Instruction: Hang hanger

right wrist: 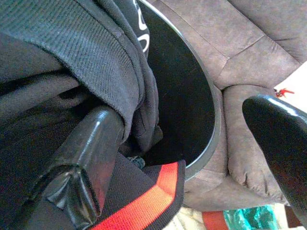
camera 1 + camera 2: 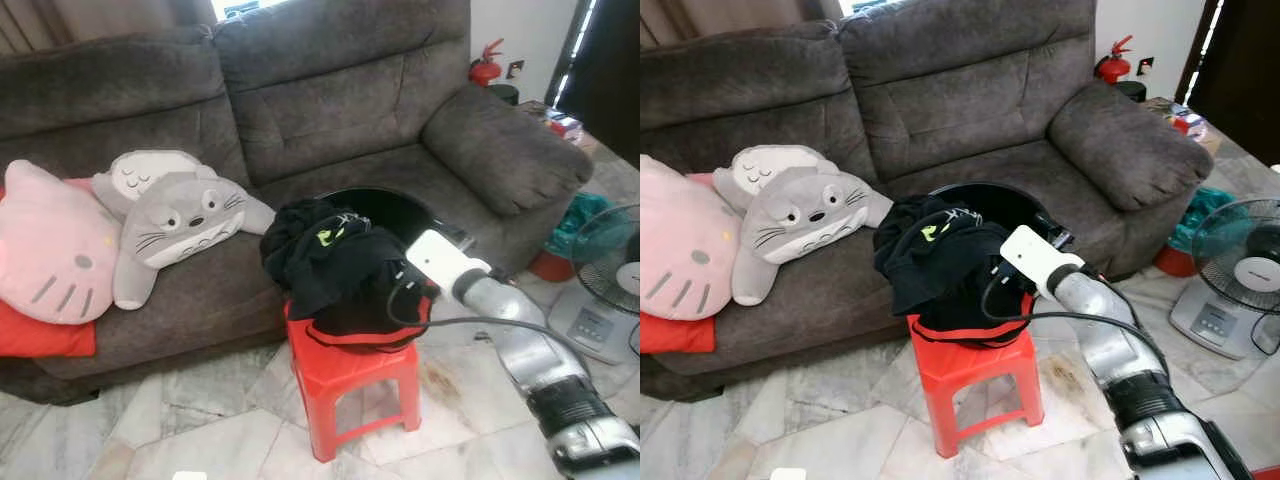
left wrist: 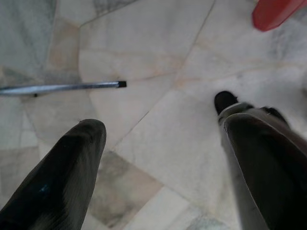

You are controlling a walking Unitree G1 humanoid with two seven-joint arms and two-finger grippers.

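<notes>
We are holding our right gripper (image 1: 192, 158) with its two black fingers (image 1: 91, 158) spread wide apart, gripping nothing, with one finger pushing against the pile of dark clothes (image 2: 330, 260). The clothes are sitting in a black basket (image 2: 400, 205), and the basket is resting on the red stool (image 2: 350, 385). We are using the red stool as our marker. Our right arm is reaching over the stool from its right side, and the gripper is poking into the clothes on top of it. Behind the stool is the grey sofa (image 2: 330, 90), with a grey plush toy (image 2: 180, 225) and a pink plush toy (image 2: 55, 250) lying on its seat. To the right of the stool a fan (image 2: 605, 285) is standing on the floor. Our left gripper (image 3: 158, 158) is hanging down over the floor tiles near a stool leg, with its fingers apart and holding nothing, and a thin metal rod (image 3: 62, 87) is lying on the tiles. We cannot find the hanger, so we cannot tell where it is or which way it is pointing. We think the job is just starting: nothing is picked up and nothing is hung yet.
</notes>
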